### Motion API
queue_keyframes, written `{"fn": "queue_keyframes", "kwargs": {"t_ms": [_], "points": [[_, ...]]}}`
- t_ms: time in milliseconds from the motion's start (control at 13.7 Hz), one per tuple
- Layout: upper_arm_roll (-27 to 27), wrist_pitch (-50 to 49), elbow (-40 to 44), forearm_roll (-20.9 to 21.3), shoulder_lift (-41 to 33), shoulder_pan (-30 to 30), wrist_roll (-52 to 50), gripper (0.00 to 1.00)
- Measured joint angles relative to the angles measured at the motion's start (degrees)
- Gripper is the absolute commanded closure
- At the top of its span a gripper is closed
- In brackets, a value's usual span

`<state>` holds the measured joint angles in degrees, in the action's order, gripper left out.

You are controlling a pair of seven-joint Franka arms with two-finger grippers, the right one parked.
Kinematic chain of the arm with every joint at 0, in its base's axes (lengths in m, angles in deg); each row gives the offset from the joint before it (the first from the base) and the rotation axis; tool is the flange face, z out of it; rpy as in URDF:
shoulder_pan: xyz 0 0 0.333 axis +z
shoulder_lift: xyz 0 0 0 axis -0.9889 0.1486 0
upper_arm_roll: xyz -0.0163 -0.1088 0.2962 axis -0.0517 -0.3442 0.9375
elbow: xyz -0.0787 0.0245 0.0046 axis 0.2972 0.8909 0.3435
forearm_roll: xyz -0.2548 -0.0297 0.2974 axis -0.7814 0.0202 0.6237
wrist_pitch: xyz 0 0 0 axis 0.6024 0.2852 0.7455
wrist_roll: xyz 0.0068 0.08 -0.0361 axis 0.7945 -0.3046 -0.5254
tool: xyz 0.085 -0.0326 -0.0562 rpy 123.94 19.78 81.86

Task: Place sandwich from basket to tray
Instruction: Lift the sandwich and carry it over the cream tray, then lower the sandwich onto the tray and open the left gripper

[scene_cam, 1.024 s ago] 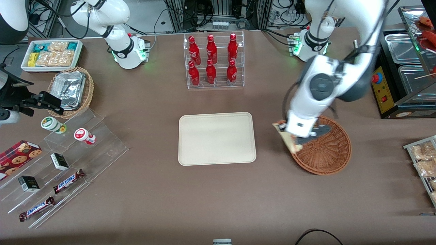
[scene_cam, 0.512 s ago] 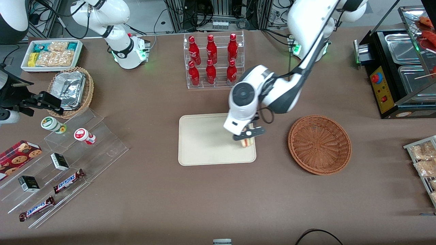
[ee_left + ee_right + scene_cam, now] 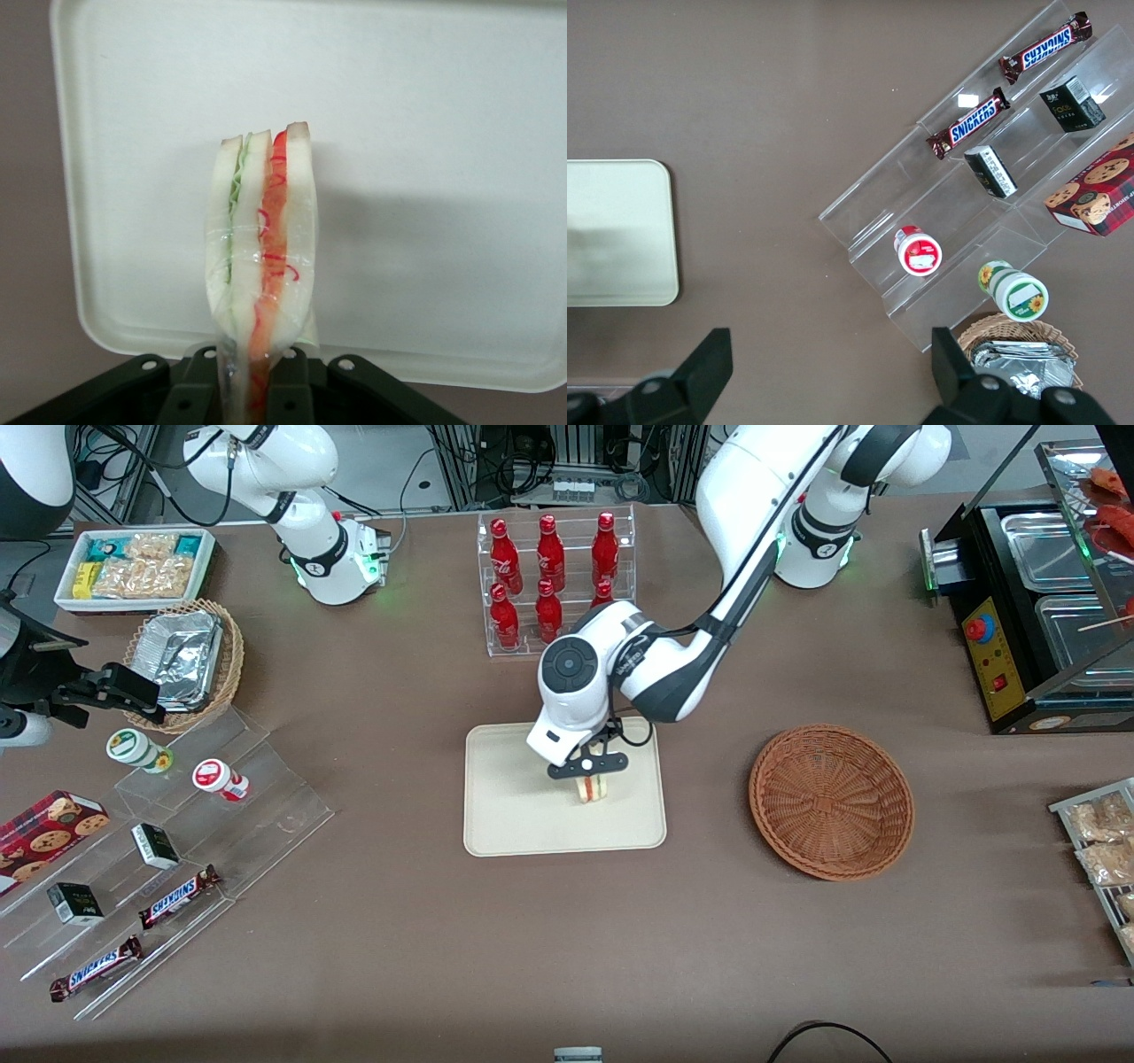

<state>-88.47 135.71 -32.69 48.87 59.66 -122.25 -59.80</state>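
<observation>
- The gripper (image 3: pixel 589 770) hangs over the tray (image 3: pixel 514 815), pinching the sandwich (image 3: pixel 592 788) by its bread faces; the wedge points downward with its cut edge showing, which seems meant to keep the layers together during the carry.
- In the left wrist view the fingers (image 3: pixel 288 385) clamp the sandwich (image 3: pixel 261 266) from both sides, and its wrap is squeezed narrow just where they press.
- The sandwich sits over the tray's middle, toward its 3 o'clock edge; the basket (image 3: pixel 831 802), at 3 o'clock from the tray on the table, holds nothing.
- The task looks nearly done: lowering and release appear to remain.
- Whether the sandwich's lower tip touches the tray surface cannot be told.
- The wrist hides the sandwich's gripped end in the front view.
</observation>
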Motion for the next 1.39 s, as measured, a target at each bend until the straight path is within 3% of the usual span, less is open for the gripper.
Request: {"fn": "queue_keyframes", "kwargs": {"t_ms": [805, 878, 951, 1024, 1390], "points": [[0.09, 5.95, 0.08, 7.22, 3.52, -2.55, 0.08, 0.87], [0.1, 5.99, 0.08, 7.33, 3.61, -2.55, 0.08, 0.68], [0.1, 6.11, 0.08, 7.35, 3.76, -2.55, 0.08, 0.27], [0.1, 6.41, 0.08, 7.35, 3.92, -2.55, 0.07, 0.0], [0.21, 6.87, 0.32, 7.36, 4.14, -2.55, 0.02, 0.0]]}}
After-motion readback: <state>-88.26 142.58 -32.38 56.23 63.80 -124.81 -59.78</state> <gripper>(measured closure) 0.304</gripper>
